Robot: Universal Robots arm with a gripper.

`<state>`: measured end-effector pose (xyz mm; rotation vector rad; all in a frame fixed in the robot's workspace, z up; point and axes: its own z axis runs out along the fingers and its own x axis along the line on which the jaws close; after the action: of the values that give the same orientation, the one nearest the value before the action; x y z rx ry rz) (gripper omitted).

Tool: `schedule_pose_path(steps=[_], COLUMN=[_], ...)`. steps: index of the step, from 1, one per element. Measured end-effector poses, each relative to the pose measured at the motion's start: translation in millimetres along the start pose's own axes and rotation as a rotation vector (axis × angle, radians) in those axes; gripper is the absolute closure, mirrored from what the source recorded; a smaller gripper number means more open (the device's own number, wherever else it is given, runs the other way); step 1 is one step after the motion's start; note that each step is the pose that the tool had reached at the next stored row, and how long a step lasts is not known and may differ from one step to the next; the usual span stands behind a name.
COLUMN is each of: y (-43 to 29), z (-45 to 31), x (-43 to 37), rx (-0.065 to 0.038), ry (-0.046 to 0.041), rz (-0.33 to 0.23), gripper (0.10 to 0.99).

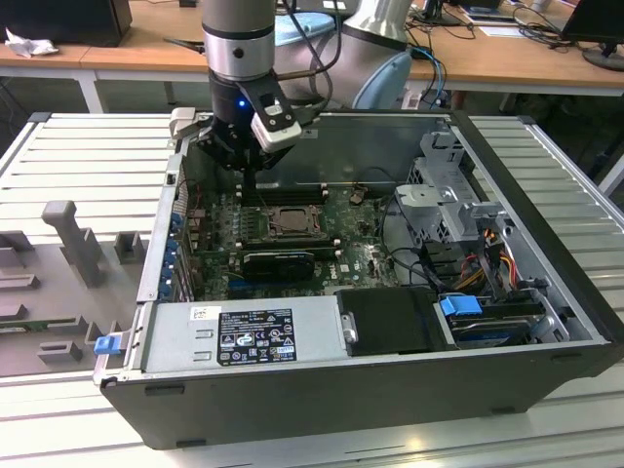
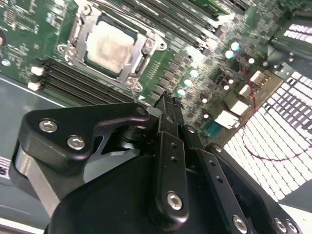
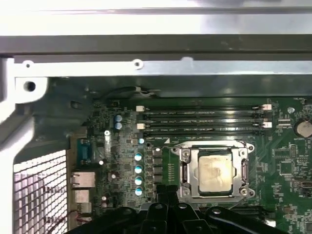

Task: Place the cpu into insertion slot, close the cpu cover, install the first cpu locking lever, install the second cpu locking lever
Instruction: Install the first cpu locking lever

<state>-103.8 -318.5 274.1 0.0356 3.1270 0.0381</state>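
Observation:
The cpu (image 3: 214,170), a pale beige-silver square, lies flat in the insertion slot (image 3: 250,146) on the green board; it shows too in the second wrist view (image 2: 109,44) and in the exterior view (image 1: 291,222). The cpu cover (image 3: 185,168), a silver-grey frame, lies down around the chip, which shows through its window. My gripper (image 2: 168,103) hangs above the board beside the socket, on the side toward the blue-topped capacitors. Its black fingers (image 3: 168,194) are pressed together and hold nothing. In the exterior view the gripper (image 1: 251,187) is at the socket's back left.
Long black memory slots (image 3: 204,119) run along the socket's far side. A black expansion card (image 1: 278,263) lies in front of it. The power supply (image 1: 244,336), a drive cage (image 1: 444,195) and loose cables (image 1: 487,253) crowd the open case. Grey fixtures (image 1: 68,244) stand at the exterior view's left.

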Motion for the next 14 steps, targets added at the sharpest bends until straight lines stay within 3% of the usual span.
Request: schedule_pose_path(steps=[7, 9, 14], y=[10.1, 19.9, 27.8], z=[10.3, 14.1, 18.8], x=[10.6, 11.8, 12.9], rx=[0.000, 0.000, 0.000], ry=[0.0002, -0.0001, 0.0001], rz=[-0.003, -0.005, -0.009], gripper=[0.980, 0.980, 0.980])
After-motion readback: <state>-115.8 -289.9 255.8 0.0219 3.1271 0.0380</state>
